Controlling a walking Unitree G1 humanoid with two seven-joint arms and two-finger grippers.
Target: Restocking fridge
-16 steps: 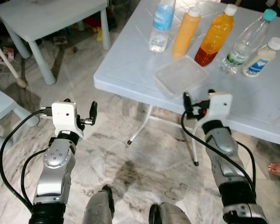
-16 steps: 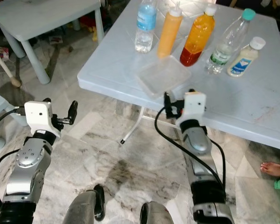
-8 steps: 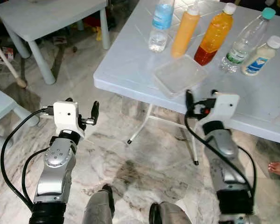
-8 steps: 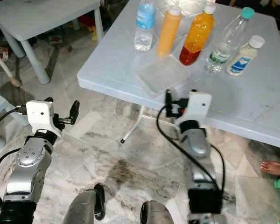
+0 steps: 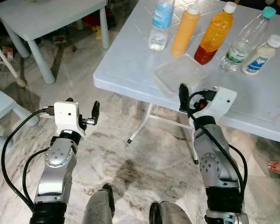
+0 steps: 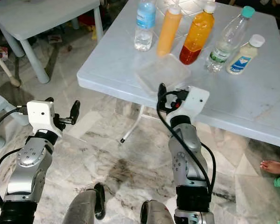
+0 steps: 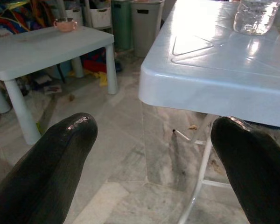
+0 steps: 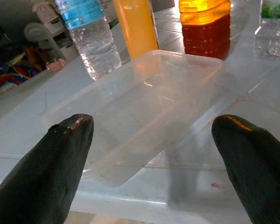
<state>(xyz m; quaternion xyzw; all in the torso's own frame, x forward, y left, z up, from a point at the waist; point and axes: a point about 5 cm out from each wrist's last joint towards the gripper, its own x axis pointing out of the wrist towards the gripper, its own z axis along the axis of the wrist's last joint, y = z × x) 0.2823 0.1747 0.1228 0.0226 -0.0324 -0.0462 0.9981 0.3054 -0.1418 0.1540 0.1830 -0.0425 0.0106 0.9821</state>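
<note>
- Hanging over the marble floor (image 5: 130,163) beside the counter (image 5: 126,65), the left gripper (image 7: 149,154) sits where it was a second ago, its jaws spread wide with nothing between them.
- Compared with a second ago, the right gripper (image 8: 151,154) has risen and swung inward to the counter's near edge; its jaws are released, held apart just short of the clear plastic container (image 8: 144,107).
- That shallow rectangular container (image 5: 179,74) lies flat near the counter's front edge, its long axis running diagonally from the near left toward the far right; one long side faces the right gripper. It looks empty, though the clear plastic makes that hard to confirm.
- Behind the container, left to right, stand a water bottle with a blue label (image 5: 161,25), an orange squeeze bottle (image 5: 184,30), an amber juice bottle (image 5: 214,35), a clear bottle with a teal cap (image 5: 245,42) and a small white-capped bottle (image 5: 259,58). The first three are upright; the last two appear to lean rightward.
- A smaller pale table (image 5: 46,14) stands well apart on the far left.
</note>
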